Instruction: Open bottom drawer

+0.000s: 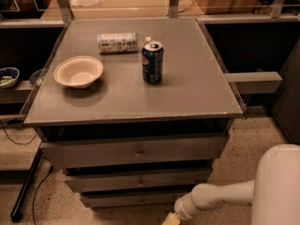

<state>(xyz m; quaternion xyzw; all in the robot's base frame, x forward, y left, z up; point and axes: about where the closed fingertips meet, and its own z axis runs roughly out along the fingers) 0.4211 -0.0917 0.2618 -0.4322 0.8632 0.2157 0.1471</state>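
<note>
Just the one camera view. We see a grey cabinet (187, 95) with three drawer fronts. The bottom drawer (136, 199) is the slim one right above the floor, set back under the middle one. The gripper (171, 219) sits low at the bottom edge, just below and right of that drawer's front. It's partly cut off, so we can't tell if it's open or closed. Up top: a bowl (78, 71), a soda can (153, 62) and a bottle (117, 42) lying on its side.
</note>
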